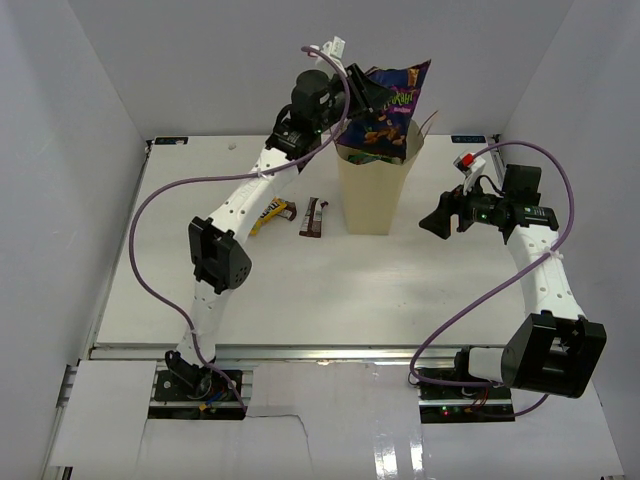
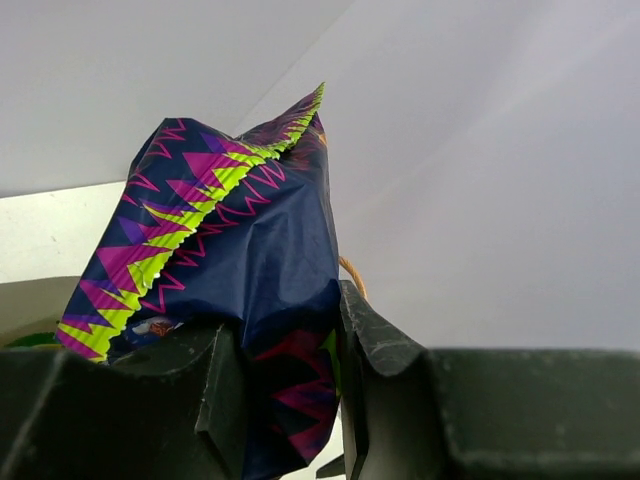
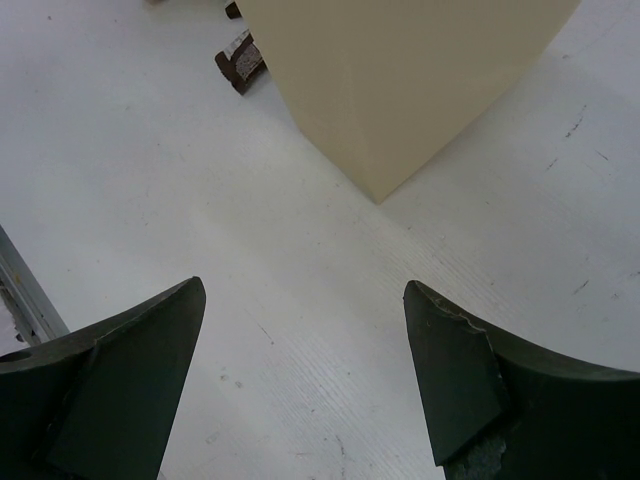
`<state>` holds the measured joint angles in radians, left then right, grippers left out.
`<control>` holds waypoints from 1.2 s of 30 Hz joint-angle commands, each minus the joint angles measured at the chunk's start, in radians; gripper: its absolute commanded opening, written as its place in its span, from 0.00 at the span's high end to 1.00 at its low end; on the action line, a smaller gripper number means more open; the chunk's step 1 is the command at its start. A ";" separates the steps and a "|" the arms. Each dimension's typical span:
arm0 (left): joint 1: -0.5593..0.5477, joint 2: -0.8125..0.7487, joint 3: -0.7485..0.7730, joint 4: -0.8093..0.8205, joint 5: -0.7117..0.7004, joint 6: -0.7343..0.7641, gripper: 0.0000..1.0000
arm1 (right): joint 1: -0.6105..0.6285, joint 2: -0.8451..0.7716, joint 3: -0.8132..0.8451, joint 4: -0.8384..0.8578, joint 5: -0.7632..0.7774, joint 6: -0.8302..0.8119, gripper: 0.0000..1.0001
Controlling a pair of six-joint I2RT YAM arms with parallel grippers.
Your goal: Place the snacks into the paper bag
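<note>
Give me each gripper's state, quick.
Left gripper: closed on the dark purple bag.
Right gripper: open, holding nothing.

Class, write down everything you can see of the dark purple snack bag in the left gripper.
The dark purple bag is a glossy, foil-like packet, navy-purple with pink and lime zigzag bands and a serrated edge; snack pieces are printed on its face. It stands roughly upright, lower end at the mouth of the paper bag, most of it above the rim. The left gripper is shut on it, one finger each side.
</note>
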<state>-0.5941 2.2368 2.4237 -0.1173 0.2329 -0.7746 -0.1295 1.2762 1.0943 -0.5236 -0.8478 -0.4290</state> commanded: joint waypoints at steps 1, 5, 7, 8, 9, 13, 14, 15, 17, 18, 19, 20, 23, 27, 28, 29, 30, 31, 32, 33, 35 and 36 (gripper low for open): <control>-0.026 -0.065 0.071 0.123 -0.061 0.063 1.00 | -0.005 -0.020 -0.013 0.010 -0.020 0.004 0.14; -0.033 -0.078 0.045 0.081 -0.075 0.075 0.66 | -0.007 -0.023 -0.019 0.010 -0.022 0.006 0.14; -0.035 -0.086 0.040 0.073 -0.090 0.080 0.42 | -0.007 -0.021 -0.019 0.010 -0.022 0.006 0.14; -0.038 -0.088 0.040 0.071 -0.093 0.083 0.37 | -0.007 -0.021 -0.019 0.011 -0.022 0.006 0.14; -0.038 -0.089 0.040 0.071 -0.096 0.084 0.34 | -0.007 -0.021 -0.019 0.011 -0.022 0.006 0.14; -0.038 -0.098 0.040 0.061 -0.098 0.089 0.27 | -0.007 -0.023 -0.019 0.011 -0.023 0.006 0.14; -0.038 -0.104 0.038 0.059 -0.098 0.092 0.25 | -0.007 -0.021 -0.017 0.011 -0.025 0.006 0.14; -0.038 -0.106 0.040 0.057 -0.098 0.092 0.25 | -0.007 -0.023 -0.017 0.011 -0.025 0.006 0.14; -0.038 -0.117 0.040 0.059 -0.098 0.100 0.24 | -0.007 -0.023 -0.019 0.011 -0.027 0.006 0.14; -0.038 -0.120 0.040 0.059 -0.098 0.104 0.24 | -0.007 -0.023 -0.019 0.010 -0.027 0.004 0.14; -0.038 -0.124 0.040 0.059 -0.101 0.115 0.24 | -0.007 -0.023 -0.019 0.010 -0.027 0.003 0.14; -0.038 -0.131 0.041 0.057 -0.104 0.124 0.23 | -0.007 -0.024 -0.019 0.011 -0.027 0.003 0.14; -0.038 -0.163 0.038 0.031 -0.127 0.178 0.23 | -0.007 -0.024 -0.019 0.010 -0.033 -0.004 0.14; -0.038 -0.238 -0.023 -0.022 -0.176 0.273 0.25 | -0.004 -0.026 -0.008 -0.010 -0.066 -0.039 0.14; -0.038 -0.285 -0.047 -0.027 -0.188 0.294 0.26 | -0.004 -0.028 -0.002 -0.024 -0.094 -0.097 0.14; -0.038 -0.314 -0.104 -0.034 -0.216 0.342 0.27 | 0.001 -0.026 0.007 -0.048 -0.126 -0.150 0.15; -0.038 -0.344 -0.136 -0.054 -0.243 0.365 0.27 | 0.016 -0.025 0.039 -0.146 -0.187 -0.219 0.16; -0.038 -0.408 -0.171 -0.067 -0.272 0.386 0.28 | 0.028 -0.026 0.059 -0.212 -0.216 -0.306 0.16; -0.038 -0.442 -0.254 -0.079 -0.294 0.437 0.28 | 0.046 -0.031 0.079 -0.283 -0.233 -0.491 0.16; -0.038 -0.478 -0.303 -0.111 -0.349 0.457 0.28 | 0.117 -0.037 0.102 -0.361 -0.208 -0.549 0.16; -0.033 -0.596 -0.414 -0.145 -0.414 0.485 0.27 | 0.239 -0.060 0.105 -0.369 -0.122 -0.614 0.17; -0.030 -0.638 -0.546 -0.181 -0.482 0.497 0.26 | 0.374 -0.069 0.076 -0.292 -0.003 -0.594 0.17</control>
<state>-0.6312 1.7374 2.0380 -0.1879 -0.0803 -0.3786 0.0410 1.2640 1.1496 -0.7536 -0.9424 -0.8242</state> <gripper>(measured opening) 0.736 0.834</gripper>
